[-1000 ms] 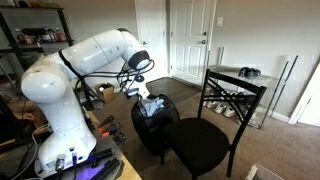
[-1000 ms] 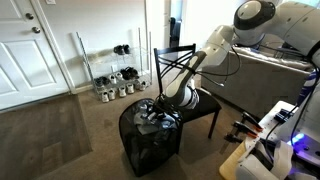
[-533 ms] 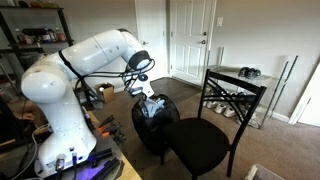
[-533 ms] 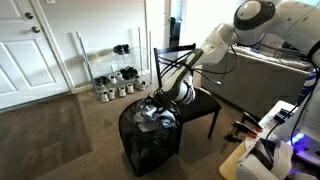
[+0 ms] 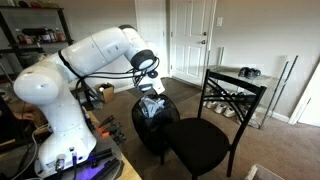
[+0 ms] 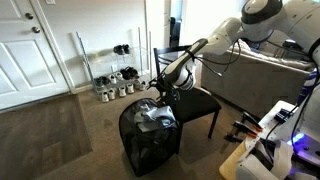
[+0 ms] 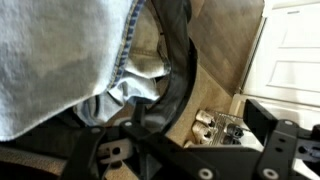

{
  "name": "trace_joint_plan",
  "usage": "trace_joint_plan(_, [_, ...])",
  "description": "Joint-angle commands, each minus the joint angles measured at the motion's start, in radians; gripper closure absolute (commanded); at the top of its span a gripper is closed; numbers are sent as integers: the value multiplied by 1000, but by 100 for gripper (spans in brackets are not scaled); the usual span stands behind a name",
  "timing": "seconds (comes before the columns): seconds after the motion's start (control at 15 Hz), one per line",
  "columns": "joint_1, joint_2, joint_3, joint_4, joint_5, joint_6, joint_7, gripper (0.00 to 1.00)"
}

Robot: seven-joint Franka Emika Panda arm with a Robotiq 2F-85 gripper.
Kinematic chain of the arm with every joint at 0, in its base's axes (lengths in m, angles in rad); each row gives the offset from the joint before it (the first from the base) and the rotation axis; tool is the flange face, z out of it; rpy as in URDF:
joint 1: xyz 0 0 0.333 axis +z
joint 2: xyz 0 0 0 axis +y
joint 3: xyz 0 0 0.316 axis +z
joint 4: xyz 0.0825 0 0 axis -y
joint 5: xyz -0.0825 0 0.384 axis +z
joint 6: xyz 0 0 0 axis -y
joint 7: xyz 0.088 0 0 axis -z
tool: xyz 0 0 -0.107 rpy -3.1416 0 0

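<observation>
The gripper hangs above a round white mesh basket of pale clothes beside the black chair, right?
No: the round mesh basket is black, not white, as both exterior views show. The gripper does hang above its pale clothes, beside the black chair.

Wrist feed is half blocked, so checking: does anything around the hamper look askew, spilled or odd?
Only the pale cloth: it drapes across the wrist view and lies on the heap in the hamper, below the open gripper. The hamper stands upright, clothes heaped to its rim, none visible on the carpet.
</observation>
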Motion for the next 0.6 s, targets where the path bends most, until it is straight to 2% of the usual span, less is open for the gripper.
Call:
trace_joint_plan(0.0, [-115, -22, 40, -47, 34, -1, 26, 0])
trace_joint_plan(0.07, [-138, -18, 43, -46, 34, -1, 32, 0])
trace_joint_plan(0.13, [-81, -2, 13, 0, 17, -2, 8, 0])
trace_joint_plan(0.27, [-121, -1, 20, -6, 17, -5, 9, 0])
trace_joint_plan(0.53, [-125, -1, 28, -13, 16, -5, 11, 0])
